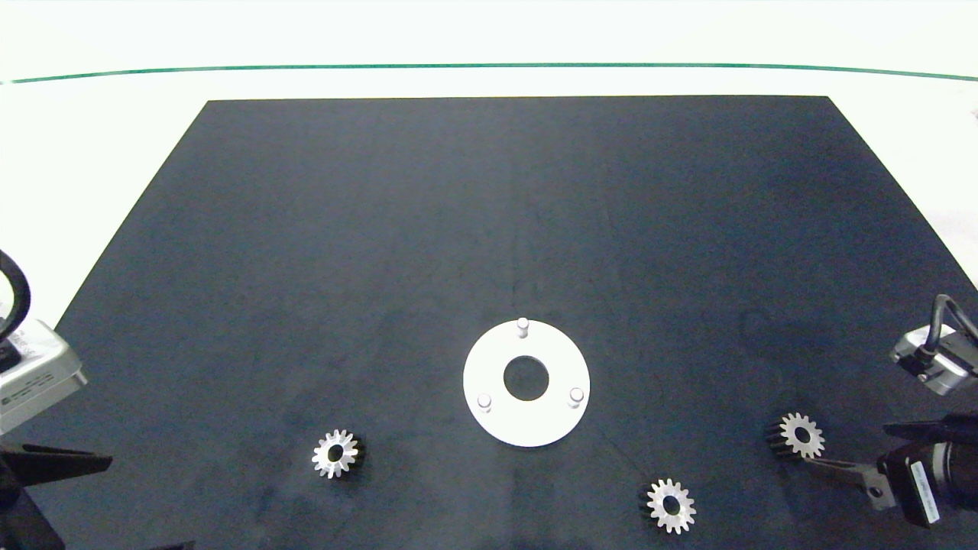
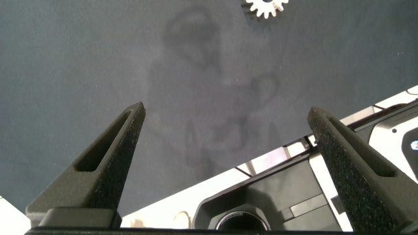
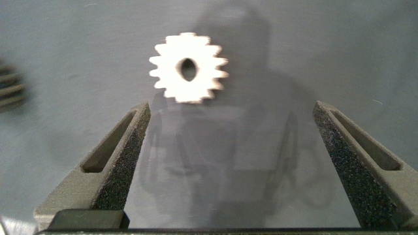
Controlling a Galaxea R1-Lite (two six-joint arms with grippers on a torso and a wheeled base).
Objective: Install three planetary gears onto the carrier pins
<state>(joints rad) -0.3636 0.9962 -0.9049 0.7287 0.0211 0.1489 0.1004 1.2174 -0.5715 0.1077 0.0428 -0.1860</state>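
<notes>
The white carrier disc (image 1: 489,359) lies on the dark mat near the front middle, and its three carrier pins (image 1: 523,327) (image 1: 484,401) (image 1: 576,396) stand bare. Three silver planetary gears lie flat on the mat: one front left (image 1: 335,454), one front right (image 1: 671,505) and one further right (image 1: 799,435). My right gripper (image 3: 232,108) is open and low, and that rightmost gear (image 3: 189,68) lies just beyond its fingertips. At the mat's left front corner my left gripper (image 2: 225,111) is open and holds nothing, with a gear (image 2: 266,6) far ahead of it.
The black mat (image 1: 489,214) covers most of a white table (image 1: 92,153). A green line (image 1: 489,66) runs across the far side. A second gear (image 3: 10,85) shows at the edge of the right wrist view. The robot's base (image 2: 274,209) sits under the left gripper.
</notes>
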